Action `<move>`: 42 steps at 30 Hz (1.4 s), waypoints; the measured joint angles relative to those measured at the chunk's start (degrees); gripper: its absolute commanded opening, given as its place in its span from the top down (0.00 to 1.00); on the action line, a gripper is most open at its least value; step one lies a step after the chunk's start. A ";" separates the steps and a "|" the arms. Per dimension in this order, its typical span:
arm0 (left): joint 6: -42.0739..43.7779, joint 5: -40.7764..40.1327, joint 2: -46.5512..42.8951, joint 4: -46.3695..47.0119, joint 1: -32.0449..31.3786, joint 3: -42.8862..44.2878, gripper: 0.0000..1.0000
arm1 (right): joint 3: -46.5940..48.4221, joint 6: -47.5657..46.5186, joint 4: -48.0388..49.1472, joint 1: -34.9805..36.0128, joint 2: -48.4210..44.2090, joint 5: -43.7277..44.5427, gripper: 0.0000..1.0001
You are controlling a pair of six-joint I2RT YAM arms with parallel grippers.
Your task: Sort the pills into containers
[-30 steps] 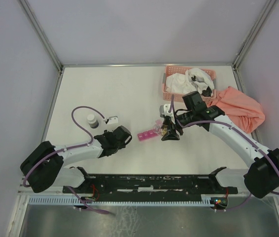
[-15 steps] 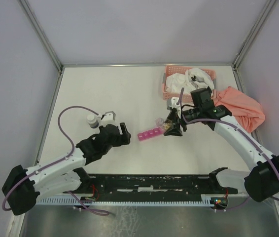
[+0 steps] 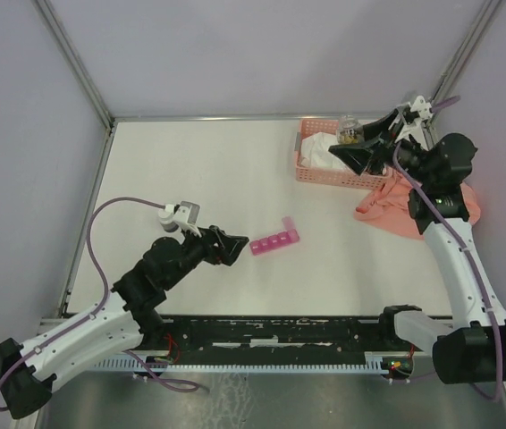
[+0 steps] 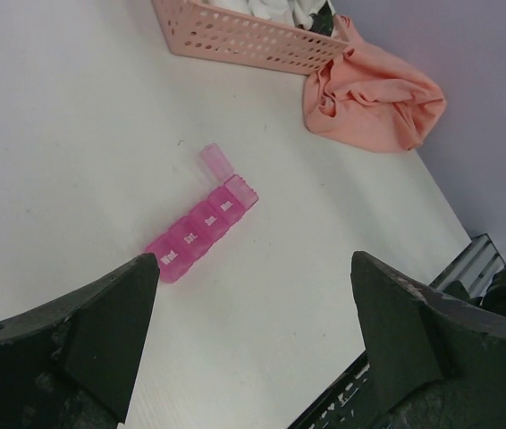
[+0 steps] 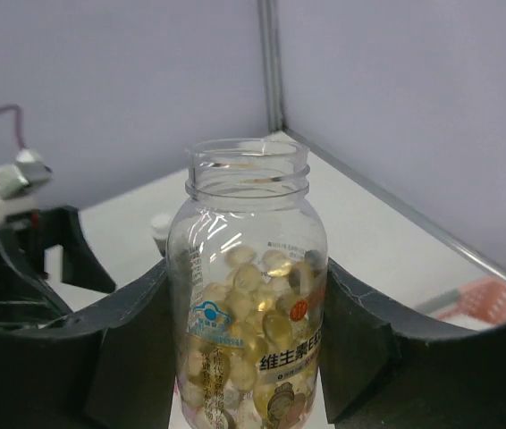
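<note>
The right fingers (image 5: 128,357) pinch an open pill bottle (image 5: 247,295), held up above the basket (image 3: 324,170). The left fingers (image 4: 110,331), spread wide, hover near the pink pill organizer (image 4: 201,227) lying mid-counter (image 3: 217,179).

"维生素E" on clear pill bottle (image 5: 248,304); "Wed." on pink containers (image 4: 201,229)

Pill organizer (image 3: 274,241) mid-table, just right of my left claw (image 3: 233,248). Small bottle (image 3: 165,217) behind that claw, toward left edge. Basket (image 3: 320,174) in far right corner; cloth (image 3: 405,201) before it along right edge. Pill bottle (image 3: 349,134) in my right claw (image 3: 353,146), above basket.
</note>
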 measured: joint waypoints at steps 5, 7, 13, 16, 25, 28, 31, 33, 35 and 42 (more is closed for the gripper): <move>-0.04 3.39 1.44 4.35 0.00 -0.11 0.07 | -3.41 18.62 19.37 8.35 -2.45 0.17 0.93; -0.17 4.48 1.66 5.92 0.00 -0.68 0.07 | -3.43 20.39 19.45 9.92 -5.73 0.63 0.92; -0.68 6.80 1.40 8.48 0.00 -1.57 0.07 | -4.57 39.26 43.32 9.16 -5.40 5.25 0.98; -0.85 6.88 0.96 10.10 0.00 -1.77 0.07 | -4.04 40.72 41.44 6.84 -6.45 7.74 0.96; -1.14 8.35 3.76 15.17 0.00 -2.64 0.07 | -3.32 43.98 44.09 4.83 -6.34 9.73 0.98; -1.01 8.63 5.57 15.80 0.00 -2.64 0.07 | -7.41 42.07 48.74 7.63 -5.33 7.08 0.98; 0.33 8.74 5.88 16.87 0.02 -3.61 0.07 | -10.60 34.05 35.63 2.89 -6.91 7.06 0.96; 1.51 8.63 5.77 18.71 0.00 -5.29 0.07 | -12.87 37.79 40.98 -2.47 -4.04 5.33 0.96; 2.91 8.22 5.73 20.74 0.00 -7.69 0.07 | -14.34 43.87 51.93 -5.75 1.86 3.54 0.96; 7.89 7.48 4.66 26.84 0.02 -14.56 0.07 | -20.04 13.75 24.59 -1.18 -0.70 -0.74 0.95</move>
